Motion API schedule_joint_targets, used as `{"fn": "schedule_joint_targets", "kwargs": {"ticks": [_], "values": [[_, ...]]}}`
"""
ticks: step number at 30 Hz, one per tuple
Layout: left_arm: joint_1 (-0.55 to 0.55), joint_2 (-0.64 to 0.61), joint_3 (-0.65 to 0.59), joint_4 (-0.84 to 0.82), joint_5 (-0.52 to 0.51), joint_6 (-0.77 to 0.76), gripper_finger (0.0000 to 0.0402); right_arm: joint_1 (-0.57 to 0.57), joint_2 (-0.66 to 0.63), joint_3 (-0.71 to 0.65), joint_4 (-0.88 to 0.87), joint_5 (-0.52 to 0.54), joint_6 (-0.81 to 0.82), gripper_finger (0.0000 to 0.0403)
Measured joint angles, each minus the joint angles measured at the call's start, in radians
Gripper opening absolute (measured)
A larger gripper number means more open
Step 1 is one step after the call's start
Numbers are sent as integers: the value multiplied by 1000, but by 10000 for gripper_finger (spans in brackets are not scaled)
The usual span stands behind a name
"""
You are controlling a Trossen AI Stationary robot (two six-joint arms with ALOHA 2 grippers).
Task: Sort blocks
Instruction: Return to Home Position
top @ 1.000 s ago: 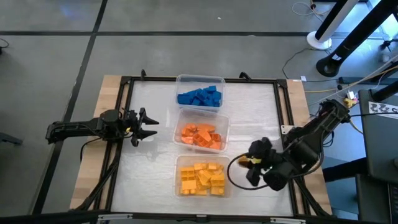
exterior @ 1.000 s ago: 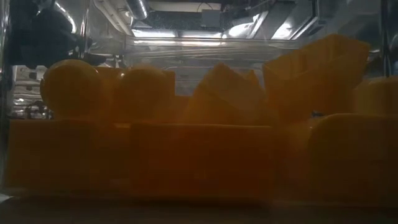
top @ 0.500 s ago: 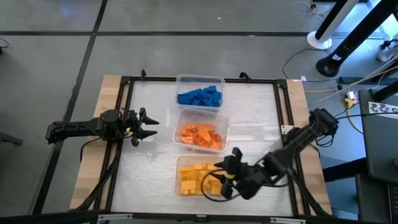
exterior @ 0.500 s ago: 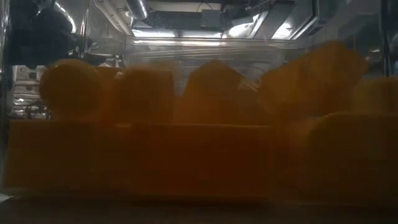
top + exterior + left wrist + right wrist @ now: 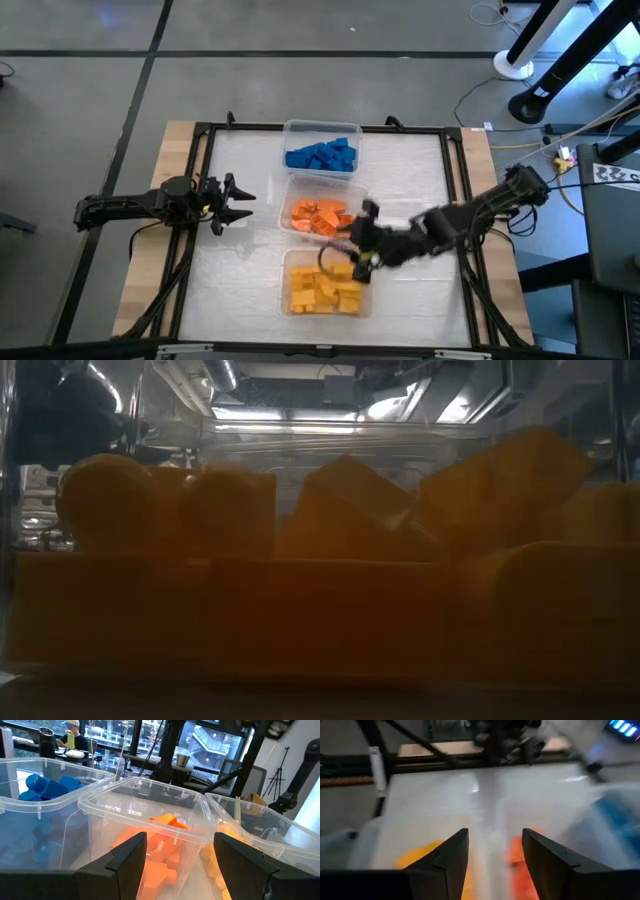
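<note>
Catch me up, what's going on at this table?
Three clear tubs down the middle of the table hold blue blocks far, orange blocks between, yellow blocks near. The right gripper, open with nothing in it, hovers by the gap between the orange and yellow tubs, on their right side. The left gripper, also open, waits at the table's left.

Your left arm (image 5: 130, 208) and right arm (image 5: 480, 212) are matte black and jointed; a thin dark cable (image 5: 325, 262) seemingly loops by the right gripper (image 5: 352, 243).
</note>
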Motion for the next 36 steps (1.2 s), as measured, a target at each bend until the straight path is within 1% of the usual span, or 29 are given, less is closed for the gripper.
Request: {"fn": "schedule_joint_targets", "kwargs": {"ticks": [5,7,10,12,14,17,19,21,24,27,31,34,36], "values": [[0,0,0,0,0,0,221,-67,-129,37,-121,-12,-217,186],[0,0,0,0,0,0,221,-75,-197,37,-191,8,-287,186],[0,0,0,1,0,0,221,-75,-301,37,-327,101,-346,186],[0,0,0,1,0,0,221,-75,-362,37,-441,172,-348,186],[0,0,0,1,0,0,221,-76,-413,26,-552,209,-339,186],[0,0,0,1,0,0,221,-76,-507,-66,-616,239,-341,186],[0,0,0,1,0,0,221,-76,-585,-171,-610,247,-347,186],[0,0,0,1,0,0,221,-76,-672,-295,-596,227,-349,186],[0,0,0,1,0,0,221,-76,-816,-491,-484,185,-350,186],[0,0,0,1,0,0,221,-76,-983,-670,-279,140,-370,186],[0,0,0,1,0,0,221,-76,-1164,-891,132,39,-485,186],[0,0,0,1,0,0,221,-76,-1237,-1055,456,-31,-628,186],[0,0,0,2,0,0,221,-76,-1257,-1146,647,-62,-700,186]]}}
